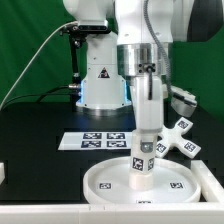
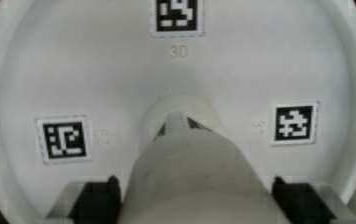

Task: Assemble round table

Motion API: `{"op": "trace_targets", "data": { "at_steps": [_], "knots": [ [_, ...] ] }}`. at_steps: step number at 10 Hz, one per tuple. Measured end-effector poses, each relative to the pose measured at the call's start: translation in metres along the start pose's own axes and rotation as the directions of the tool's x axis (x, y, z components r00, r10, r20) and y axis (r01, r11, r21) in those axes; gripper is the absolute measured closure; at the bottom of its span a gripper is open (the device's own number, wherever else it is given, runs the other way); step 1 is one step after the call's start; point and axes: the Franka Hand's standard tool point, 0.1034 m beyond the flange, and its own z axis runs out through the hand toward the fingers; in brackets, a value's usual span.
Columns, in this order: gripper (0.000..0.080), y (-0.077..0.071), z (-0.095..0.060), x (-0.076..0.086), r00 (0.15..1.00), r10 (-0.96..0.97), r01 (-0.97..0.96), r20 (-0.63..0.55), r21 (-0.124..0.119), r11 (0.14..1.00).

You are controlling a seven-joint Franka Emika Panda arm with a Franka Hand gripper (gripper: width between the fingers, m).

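step: seat leg in disc | gripper (image 1: 142,128) clamped on upright leg (image 1: 140,165) | leg base at centre of round disc (image 1: 100,180), which lies by the tabletop's near edge | advice: keep leg vertical and centred, turn gently without tilting, release only once firm

The exterior camera is standing beyond the edge of the black table (image 1: 30,150) where the round disc (image 1: 100,182) is lying, a little above it, and is facing back across the table toward the arm's base (image 1: 100,85) and the green curtain (image 1: 25,40). It is sitting far enough off to be taking in the marker board (image 1: 100,140) and the cross-shaped foot (image 1: 181,136) too. The wrist camera is looking down along the gripper (image 2: 193,195) and the leg (image 2: 193,150) from very near, so the disc is filling its picture. Both views are sharing the disc, its tags (image 2: 294,122) and the leg.
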Motion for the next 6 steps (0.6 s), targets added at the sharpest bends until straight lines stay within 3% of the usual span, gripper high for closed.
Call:
{"op": "trace_targets", "data": {
  "at_steps": [2,3,4,6],
  "knots": [
    [0.0393,0.0001,-0.0001,-0.0007,1.000,-0.028,0.028,0.001,-0.001,1.000],
    [0.0319,0.0028,0.0005,-0.0018,0.993,-0.121,0.121,0.007,-0.030,0.992],
    [0.0177,0.0035,-0.0013,-0.0046,0.973,-0.228,0.229,0.032,-0.074,0.971],
    [0.0157,0.0024,-0.0015,0.0024,0.806,-0.586,0.591,0.083,-0.075,0.803]
  ]
}}
